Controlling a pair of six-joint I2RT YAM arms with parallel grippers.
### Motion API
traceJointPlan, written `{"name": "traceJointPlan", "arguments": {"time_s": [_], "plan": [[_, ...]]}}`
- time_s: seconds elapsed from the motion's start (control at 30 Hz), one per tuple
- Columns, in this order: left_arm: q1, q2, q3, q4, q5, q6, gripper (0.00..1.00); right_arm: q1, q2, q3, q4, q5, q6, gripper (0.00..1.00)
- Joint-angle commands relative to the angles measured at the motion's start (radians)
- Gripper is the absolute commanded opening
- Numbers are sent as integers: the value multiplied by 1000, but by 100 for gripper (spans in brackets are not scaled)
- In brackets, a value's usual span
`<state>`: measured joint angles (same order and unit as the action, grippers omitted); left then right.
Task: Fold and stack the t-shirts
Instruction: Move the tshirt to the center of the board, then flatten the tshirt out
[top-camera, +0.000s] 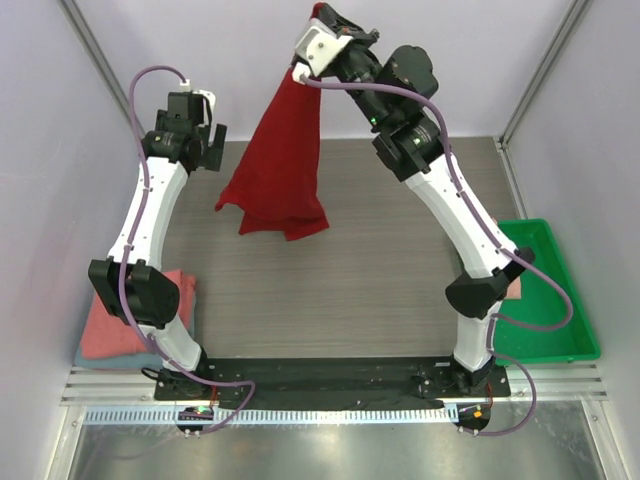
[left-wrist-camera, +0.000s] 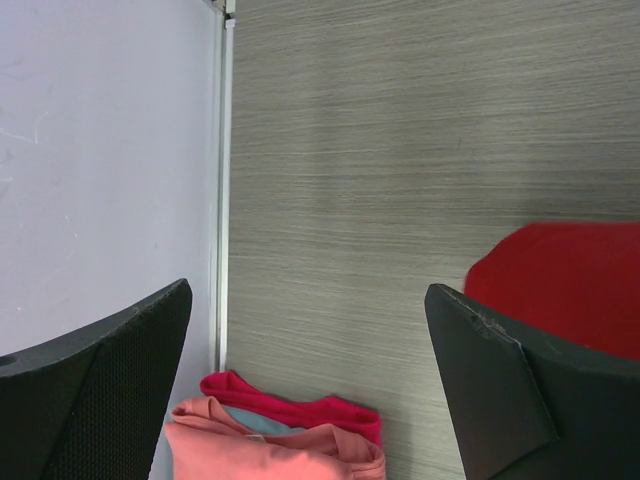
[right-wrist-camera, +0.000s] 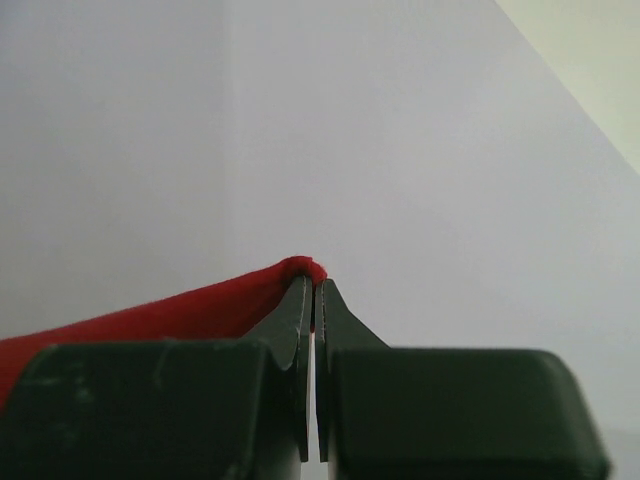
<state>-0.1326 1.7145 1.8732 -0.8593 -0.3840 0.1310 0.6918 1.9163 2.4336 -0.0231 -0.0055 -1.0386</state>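
One deep red cloth t-shirt (top-camera: 280, 170): hangs bunched, pinched at its top by the clamped right tool (right-wrist-camera: 316, 290).
Left tool (left-wrist-camera: 308, 292): agape, empty; should wait.

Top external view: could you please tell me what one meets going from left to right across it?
Folded shirts → red shirt → green tray
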Motion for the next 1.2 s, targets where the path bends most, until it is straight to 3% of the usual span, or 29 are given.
{"name": "traceJointPlan", "arguments": {"time_s": [0.0,0.1,0.13,0.23,0.27,0.33,0.4,0.53,0.6,0.7,0.93,1.17], "plan": [[8,-20,18,49,-21,-10,100,-53,-115,-71,120,116,-37,1],[8,-12,29,48,-19,-10,100,-148,-206,-281,82,174,26,1],[8,-9,27,49,-18,-11,100,-169,-238,-442,46,176,26,16],[8,-9,21,49,-21,-11,100,-228,-358,-772,-100,168,-67,86],[8,-10,14,52,-23,-11,100,-235,-396,-851,-97,212,-89,89],[10,-9,6,54,-21,-14,100,-245,-405,-992,-77,243,-48,92],[13,-4,9,48,-7,-27,100,-241,-381,-986,-166,239,33,93],[16,-10,-5,-24,118,-79,100,-180,-266,-753,-398,144,325,86],[16,-19,-26,-49,236,-93,100,-149,-200,-682,-464,108,368,84],[16,-39,-80,-61,296,-110,100,-89,-68,-572,-512,73,400,80],[25,-107,-132,-52,209,-87,100,-57,283,-210,-661,-153,503,71],[60,-145,-172,-43,180,-90,100,-23,400,-139,-713,-217,477,71]]}}
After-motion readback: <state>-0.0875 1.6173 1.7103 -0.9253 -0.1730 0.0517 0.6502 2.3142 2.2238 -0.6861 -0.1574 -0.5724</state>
